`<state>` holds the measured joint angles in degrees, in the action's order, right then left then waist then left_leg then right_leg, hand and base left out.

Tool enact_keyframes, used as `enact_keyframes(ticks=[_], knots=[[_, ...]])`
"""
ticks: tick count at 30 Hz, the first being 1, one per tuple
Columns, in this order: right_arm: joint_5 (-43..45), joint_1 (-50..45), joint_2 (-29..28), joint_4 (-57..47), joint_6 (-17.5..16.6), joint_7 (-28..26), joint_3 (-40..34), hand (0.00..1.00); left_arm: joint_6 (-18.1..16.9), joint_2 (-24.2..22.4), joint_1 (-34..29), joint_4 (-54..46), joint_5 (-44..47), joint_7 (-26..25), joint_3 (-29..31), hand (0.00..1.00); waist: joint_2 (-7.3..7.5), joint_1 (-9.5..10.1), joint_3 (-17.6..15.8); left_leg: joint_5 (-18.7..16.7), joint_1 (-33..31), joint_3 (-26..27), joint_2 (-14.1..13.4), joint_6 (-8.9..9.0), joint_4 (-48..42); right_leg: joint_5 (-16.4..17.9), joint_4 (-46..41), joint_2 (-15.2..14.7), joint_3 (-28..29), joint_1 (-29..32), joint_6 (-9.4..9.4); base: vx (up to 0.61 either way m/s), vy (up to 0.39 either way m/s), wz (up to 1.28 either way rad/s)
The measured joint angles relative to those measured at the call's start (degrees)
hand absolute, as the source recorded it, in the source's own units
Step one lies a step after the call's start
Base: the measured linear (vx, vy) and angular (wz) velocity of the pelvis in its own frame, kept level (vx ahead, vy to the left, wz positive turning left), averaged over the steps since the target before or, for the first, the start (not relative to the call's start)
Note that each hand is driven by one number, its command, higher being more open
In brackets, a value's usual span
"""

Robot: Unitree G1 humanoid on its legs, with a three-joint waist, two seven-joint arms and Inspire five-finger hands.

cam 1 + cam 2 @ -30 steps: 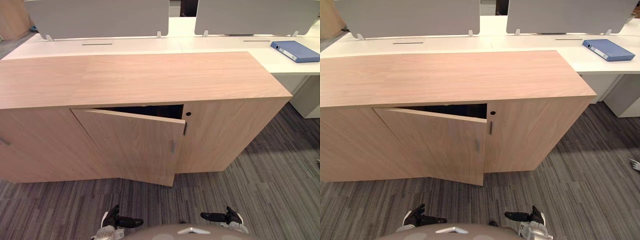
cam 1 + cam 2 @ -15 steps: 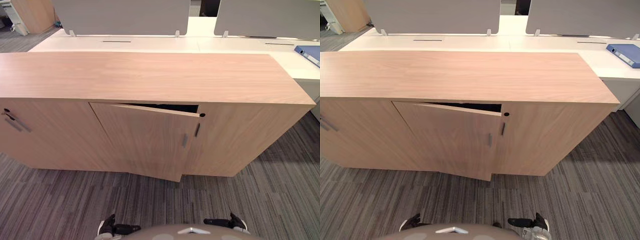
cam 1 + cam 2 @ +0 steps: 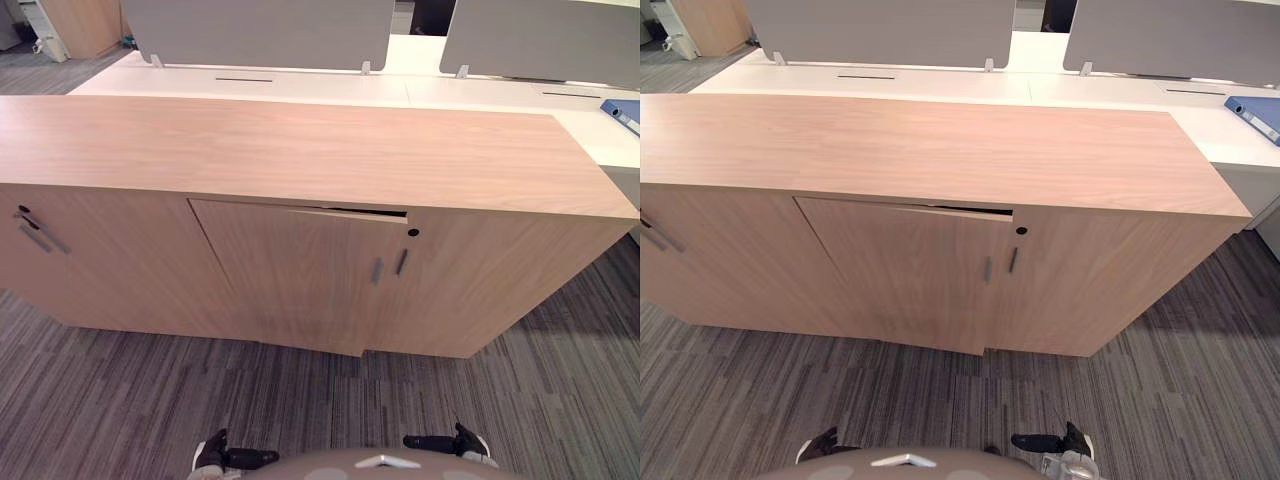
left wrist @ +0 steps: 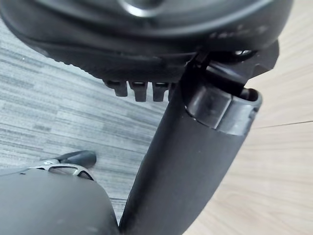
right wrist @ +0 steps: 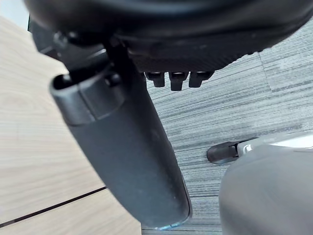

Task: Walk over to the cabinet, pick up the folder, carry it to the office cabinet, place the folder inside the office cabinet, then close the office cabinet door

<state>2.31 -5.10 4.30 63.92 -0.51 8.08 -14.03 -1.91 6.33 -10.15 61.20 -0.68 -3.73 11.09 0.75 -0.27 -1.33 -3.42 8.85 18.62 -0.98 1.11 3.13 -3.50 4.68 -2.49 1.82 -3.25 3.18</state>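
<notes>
The blue folder (image 3: 625, 112) lies flat on the white desk (image 3: 400, 88) at the far right, behind the long wooden office cabinet (image 3: 300, 150). The cabinet's middle door (image 3: 295, 270) stands almost flush, with a thin dark gap (image 3: 355, 211) along its top right edge. Its small grey handle (image 3: 377, 270) sits beside the neighbouring door's handle. My left hand (image 4: 195, 147) hangs low beside the cabinet front, thumb straight and fingers relaxed, holding nothing. My right hand (image 5: 127, 147) hangs the same way, open and empty.
Grey desk screens (image 3: 255, 30) stand along the back of the white desk. Another cabinet door with a handle (image 3: 35, 235) is at the left. Striped grey carpet (image 3: 120, 390) runs between me and the cabinet.
The middle cabinet door has swung from well ajar to nearly flush. The view has shifted, so the folder now sits at the right edge.
</notes>
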Motion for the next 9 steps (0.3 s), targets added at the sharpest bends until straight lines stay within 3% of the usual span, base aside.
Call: enact_keyframes(ticks=[9], knots=[[-0.1,0.1,-0.1,0.0,0.2,0.0,0.2,1.00,0.0,0.1,0.1,0.0,-0.1,0.0,0.0,1.00,0.42,0.03,-0.2,0.5,0.1,-0.6,0.8,-0.31,1.2,0.1,0.3,-0.6,-0.6,0.0,0.33,-0.02,-0.023,0.04]])
